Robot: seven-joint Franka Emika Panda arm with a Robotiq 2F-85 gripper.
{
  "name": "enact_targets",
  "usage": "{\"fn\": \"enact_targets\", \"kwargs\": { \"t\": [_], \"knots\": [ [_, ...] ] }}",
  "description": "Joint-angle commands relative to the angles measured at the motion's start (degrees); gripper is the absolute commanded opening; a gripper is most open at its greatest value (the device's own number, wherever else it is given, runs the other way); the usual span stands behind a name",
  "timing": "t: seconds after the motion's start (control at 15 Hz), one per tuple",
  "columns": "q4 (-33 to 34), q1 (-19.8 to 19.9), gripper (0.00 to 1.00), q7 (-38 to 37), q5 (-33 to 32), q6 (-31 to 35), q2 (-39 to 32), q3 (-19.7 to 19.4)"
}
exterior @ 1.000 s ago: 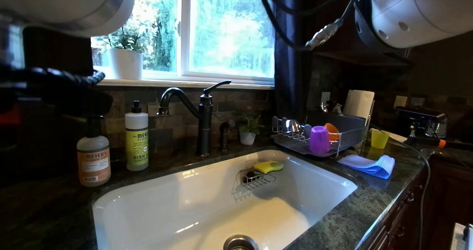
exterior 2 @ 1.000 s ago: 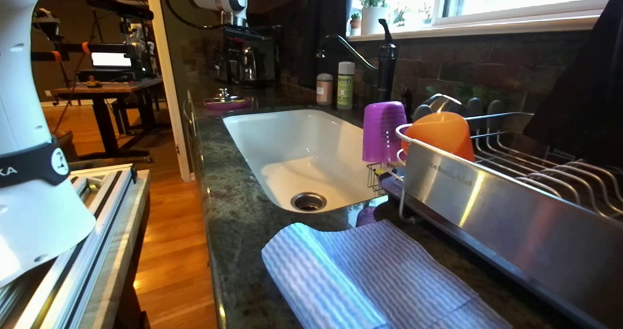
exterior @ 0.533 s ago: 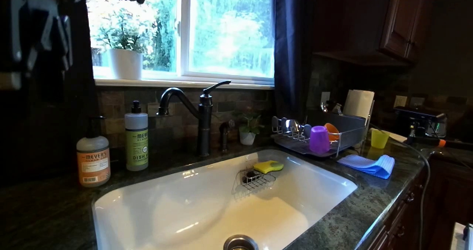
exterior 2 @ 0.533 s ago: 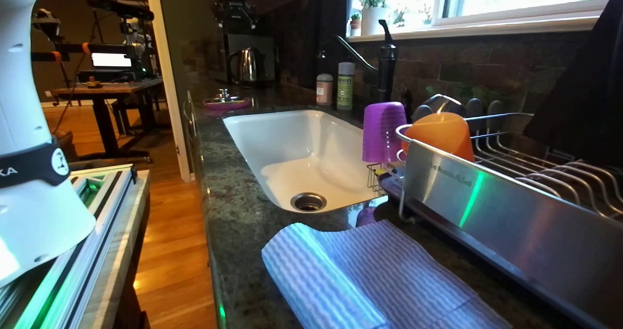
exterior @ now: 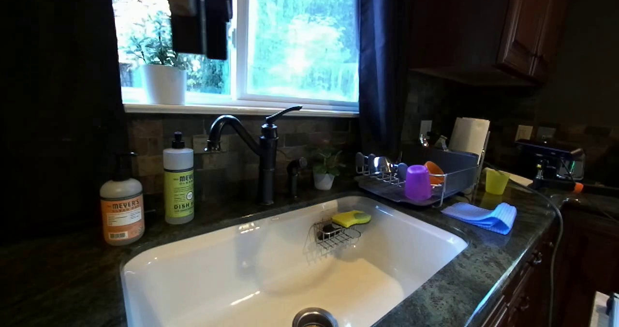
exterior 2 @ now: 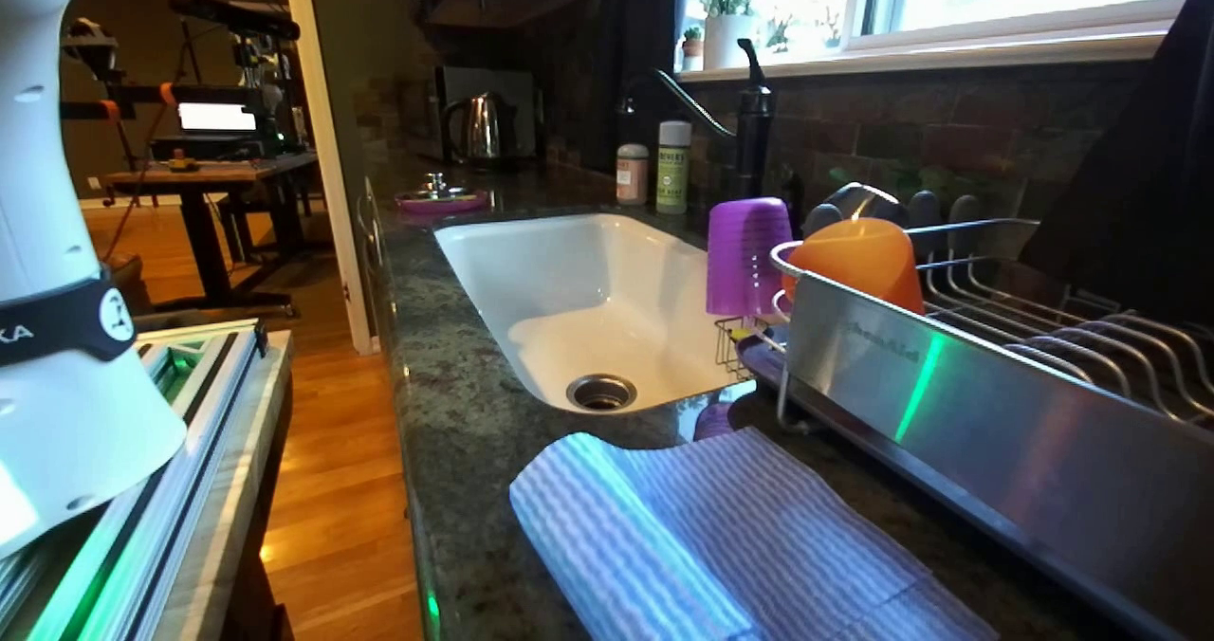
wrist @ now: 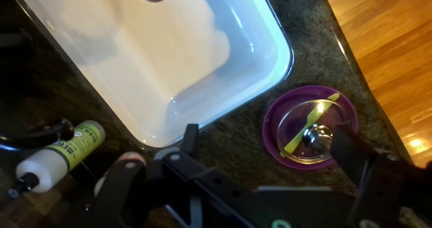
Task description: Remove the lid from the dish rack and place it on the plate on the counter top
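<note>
One lid (wrist: 313, 131), one plate (wrist: 270, 128), one job — and the job looks done, or very nearly. The lid is off the rack (exterior 2: 948, 413) and lies on the plate, down below the claw (wrist: 266, 137). In the wrist view it shows closer to one finger than to the other, and that finger hides a little bit of the plate's edge. The lid is round and clear like glass, with a shiny knob (wrist: 318, 138) on top, so it looks right way up. All of it that shows is inside the plate's edge. A yellow fork or knife (wrist: 313, 116), I can't tell which, shows through the lid, and one end pokes out past it. The lid seems to be on top of it, so it may sit a bit crooked, but I can't be sure.

The plate is on the counter (wrist: 233, 147), by the end of the sink (wrist: 256, 69) that is nearest the claw. The rack is far from the claw, past the other end of the sink, with a purple cup (exterior 2: 747, 262) at its corner.

The claw's fingers are wide apart and hold nothing. In an exterior view it hangs well above the plate — not touching the lid. I think not much is left: just move the arm away and let the lid be.
</note>
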State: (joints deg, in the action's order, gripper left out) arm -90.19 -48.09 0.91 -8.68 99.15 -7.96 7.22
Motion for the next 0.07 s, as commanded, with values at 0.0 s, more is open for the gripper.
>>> {"fn": "enact_targets", "kwargs": {
  "t": [0.0],
  "knots": [
    [-1.38,3.95,1.00,-1.07,-0.52,-0.32,1.41,3.98]
  ]
}}
